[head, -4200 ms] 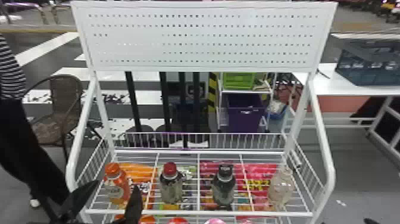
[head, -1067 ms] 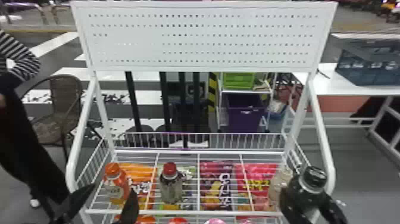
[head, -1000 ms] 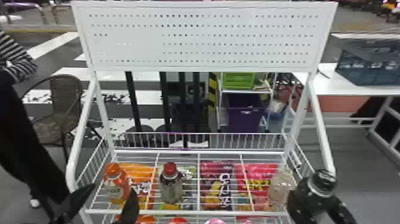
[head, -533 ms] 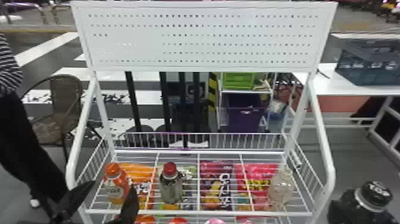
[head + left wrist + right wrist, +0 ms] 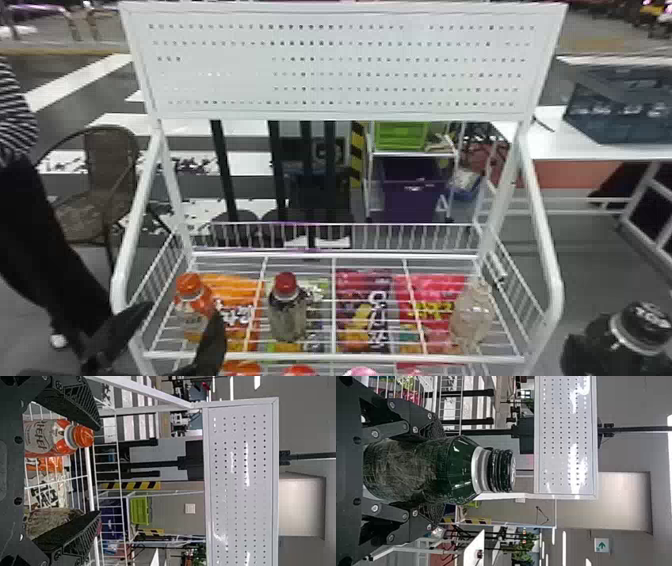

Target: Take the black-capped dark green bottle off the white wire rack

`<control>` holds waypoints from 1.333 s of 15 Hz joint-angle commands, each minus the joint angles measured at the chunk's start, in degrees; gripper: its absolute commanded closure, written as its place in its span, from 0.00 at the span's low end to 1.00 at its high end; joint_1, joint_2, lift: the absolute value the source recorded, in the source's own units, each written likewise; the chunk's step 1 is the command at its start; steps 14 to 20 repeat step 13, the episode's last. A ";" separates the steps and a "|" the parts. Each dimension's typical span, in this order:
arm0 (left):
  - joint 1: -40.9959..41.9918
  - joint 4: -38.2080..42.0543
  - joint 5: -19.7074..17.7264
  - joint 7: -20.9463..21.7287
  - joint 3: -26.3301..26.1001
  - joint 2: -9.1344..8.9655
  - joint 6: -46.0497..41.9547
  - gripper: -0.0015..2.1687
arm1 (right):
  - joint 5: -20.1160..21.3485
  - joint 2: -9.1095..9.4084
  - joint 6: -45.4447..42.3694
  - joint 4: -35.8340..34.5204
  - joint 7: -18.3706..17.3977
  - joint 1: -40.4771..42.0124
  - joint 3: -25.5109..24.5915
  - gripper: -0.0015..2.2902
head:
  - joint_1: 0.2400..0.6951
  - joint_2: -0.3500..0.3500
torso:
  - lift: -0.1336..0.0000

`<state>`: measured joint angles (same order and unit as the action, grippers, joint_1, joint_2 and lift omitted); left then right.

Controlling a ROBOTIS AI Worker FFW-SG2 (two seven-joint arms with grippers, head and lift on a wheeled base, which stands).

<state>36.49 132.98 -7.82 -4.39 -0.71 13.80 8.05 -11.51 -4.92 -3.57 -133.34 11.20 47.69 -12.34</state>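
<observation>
Your dark green bottle is off the rack, out beyond its right side in the head view. Cap points up, long axis near vertical. Right gripper has it by the body, one finger each side, parted only by the bottle's width. Reads as the removal step, basically done. Next: keep the grip steady and stay clear of the white wire rack (side rail is the likely snag). Left gripper is at the rack's left front by the orange-capped bottle, fingers wide apart, nothing held.
</observation>
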 commanded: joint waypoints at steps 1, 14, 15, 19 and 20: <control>0.08 0.00 0.00 0.00 0.01 0.00 0.00 0.07 | 0.00 0.09 0.02 0.01 0.05 -0.06 -0.06 0.60 | 0.57 0.50 | 1.00; 0.34 -0.17 0.00 0.00 0.10 0.00 0.00 0.07 | 0.00 0.09 0.02 -0.16 0.40 0.21 -0.41 0.60 | 0.57 0.50 | 1.00; 0.34 -0.17 0.00 0.00 0.10 0.00 0.00 0.07 | 0.00 0.09 0.02 -0.16 0.40 0.21 -0.41 0.60 | 0.57 0.50 | 1.00; 0.34 -0.17 0.00 0.00 0.10 0.00 0.00 0.07 | 0.00 0.09 0.02 -0.16 0.40 0.21 -0.41 0.60 | 0.57 0.50 | 1.00; 0.34 -0.17 0.00 0.00 0.10 0.00 0.00 0.07 | 0.00 0.09 0.02 -0.16 0.40 0.21 -0.41 0.60 | 0.57 0.50 | 1.00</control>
